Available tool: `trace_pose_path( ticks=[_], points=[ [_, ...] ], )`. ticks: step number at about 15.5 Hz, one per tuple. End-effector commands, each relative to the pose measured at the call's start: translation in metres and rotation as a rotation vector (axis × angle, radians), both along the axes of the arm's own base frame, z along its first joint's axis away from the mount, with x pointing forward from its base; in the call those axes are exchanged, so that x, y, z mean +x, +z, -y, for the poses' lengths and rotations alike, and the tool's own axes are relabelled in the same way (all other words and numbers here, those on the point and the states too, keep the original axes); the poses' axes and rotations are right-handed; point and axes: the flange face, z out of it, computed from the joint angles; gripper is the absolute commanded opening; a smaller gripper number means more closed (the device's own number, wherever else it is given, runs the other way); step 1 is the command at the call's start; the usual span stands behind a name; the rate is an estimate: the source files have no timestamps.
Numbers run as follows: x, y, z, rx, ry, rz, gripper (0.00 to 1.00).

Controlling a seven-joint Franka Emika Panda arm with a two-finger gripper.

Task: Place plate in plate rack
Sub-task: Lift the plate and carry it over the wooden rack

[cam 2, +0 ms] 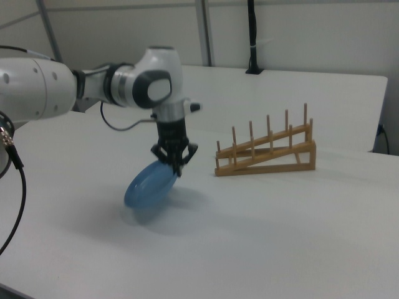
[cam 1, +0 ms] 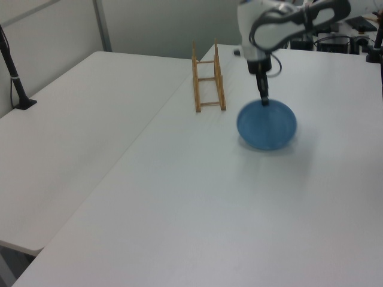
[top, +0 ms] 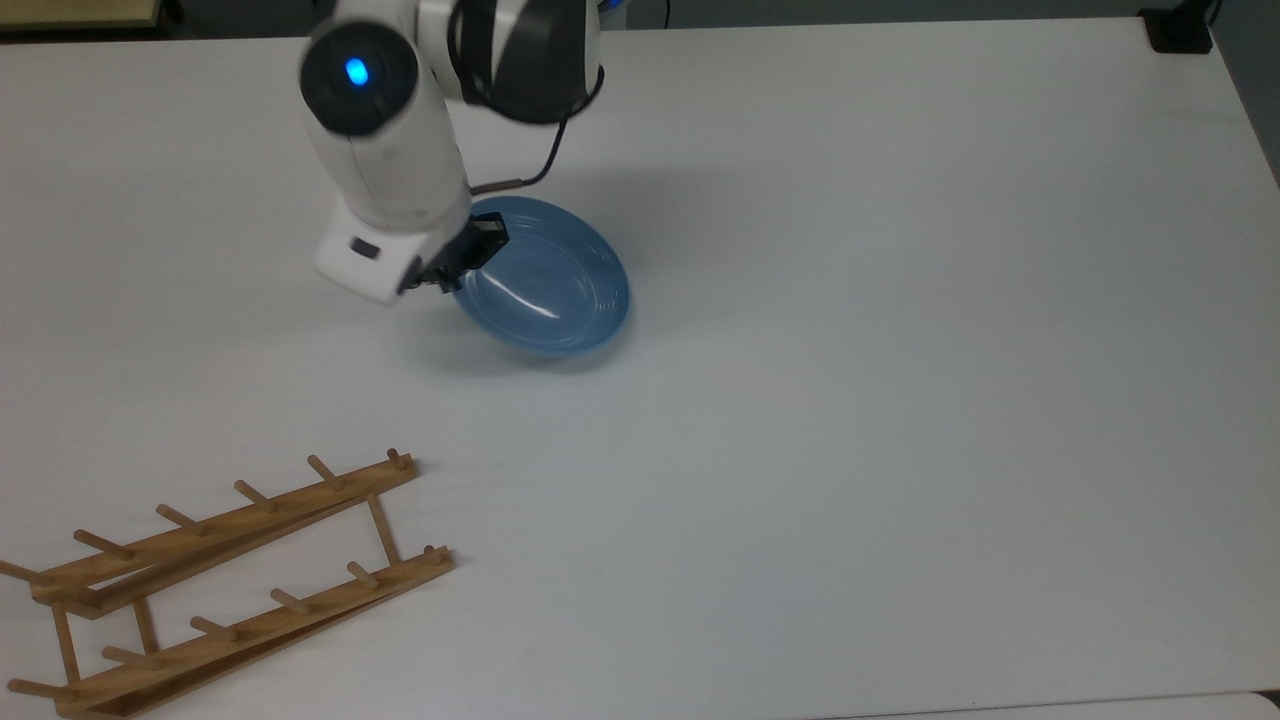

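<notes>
Right now your gripper is pinched onto the rim of the plate, fingers closed down to the thickness of that edge, one inside the bowl and one under the lip. In the right view the plate hangs tilted from the claw, its grasped edge uppermost and its low edge close to the table; whether that low edge touches the surface you cannot tell. In the left view the plate shows you nearly its full round face, so it is tipped well off flat.

Judge the plate as stiff, light and glossy. A rim pinch like this carries the whole weight on one edge, so it will likely want to swing or slip in the fingers if you move sharply. The raised rim is the sensible place to hold it, and you already have it there. It may be breakable, so keep it off the pegs on the way in.

Measured from the plate rack, the plate sits well apart. In the right view the plate rack stands to the right view's right of the claw, with bare table between. In the left view the plate rack lies to the left view's left of the plate.
</notes>
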Motion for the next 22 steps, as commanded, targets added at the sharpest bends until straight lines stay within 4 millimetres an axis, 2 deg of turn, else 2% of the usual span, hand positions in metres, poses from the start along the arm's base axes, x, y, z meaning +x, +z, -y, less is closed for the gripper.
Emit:
trace_pose_path(
  ticks=[1,2,6,10,14,22],
  points=[
    [0.020,0.076,0.005,-0.045,-0.074,0.188,0.00],
    [0.027,0.095,0.012,-0.074,-0.098,0.274,0.00],
    [0.045,0.126,0.021,-0.282,-0.180,0.526,0.00],
    [0.058,0.133,0.019,-0.505,-0.287,0.749,0.00],
    [0.063,0.121,0.006,-0.605,-0.315,0.817,0.00],
    [0.074,0.080,0.000,-0.643,-0.262,0.775,0.00]
  ],
)
